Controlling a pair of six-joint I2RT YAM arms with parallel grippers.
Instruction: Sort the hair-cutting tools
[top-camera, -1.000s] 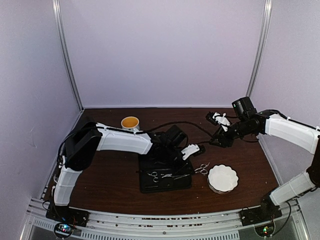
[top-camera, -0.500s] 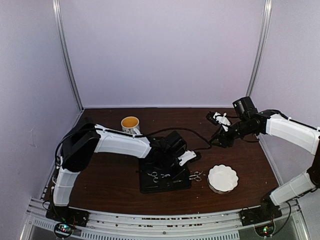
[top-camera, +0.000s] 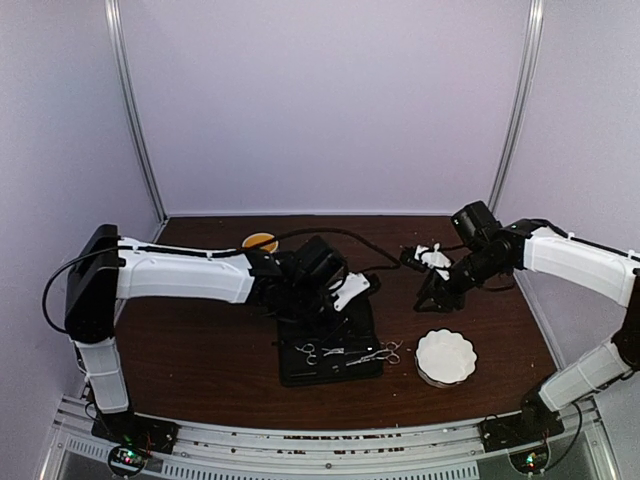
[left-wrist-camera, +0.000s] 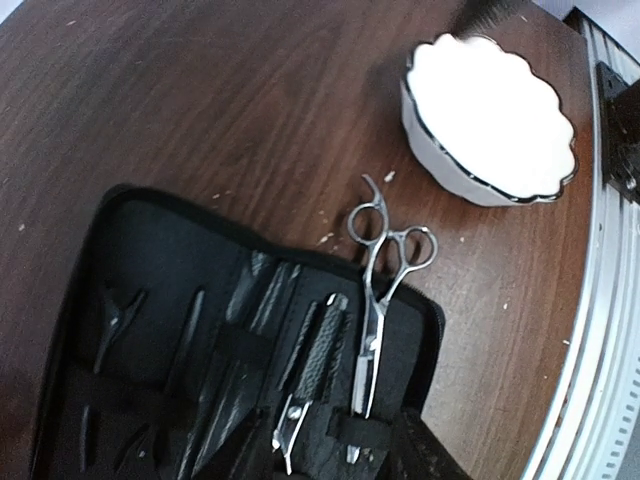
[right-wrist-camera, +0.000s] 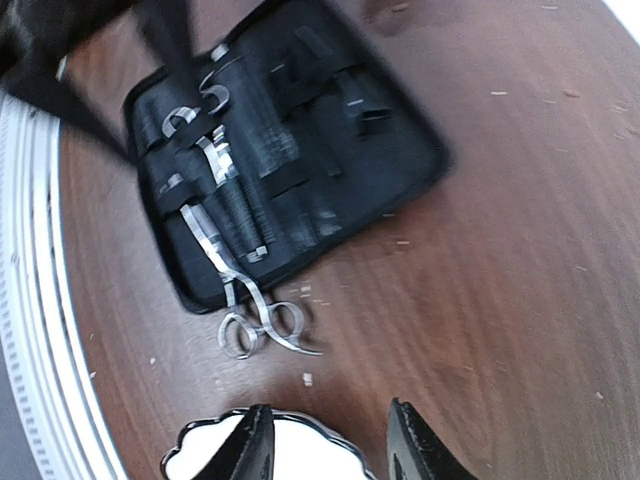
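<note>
A black zip case (top-camera: 330, 345) lies open at the table's front middle. One pair of silver scissors (top-camera: 385, 352) lies with its blades tucked in the case's right edge and its rings on the wood; it also shows in the left wrist view (left-wrist-camera: 380, 290) and the right wrist view (right-wrist-camera: 235, 290). A second pair (top-camera: 310, 352) sits strapped in the case (right-wrist-camera: 195, 110). Slim dark pieces fill other pockets; I cannot tell which are clips. My left gripper (top-camera: 355, 287) hovers above the case's far edge, open and empty. My right gripper (top-camera: 432, 295) (right-wrist-camera: 330, 445) is open and empty above the wood.
A white scalloped bowl (top-camera: 446, 356) stands just right of the case, close to the scissors' rings (left-wrist-camera: 490, 120). A mug (top-camera: 260, 241) stands at the back, partly hidden by my left arm. The metal front rail (top-camera: 320, 440) runs along the near edge.
The loose scissors shifted a little toward the front and left at the case's right edge. My left gripper drew back up and to the left. My right gripper came down and left.
</note>
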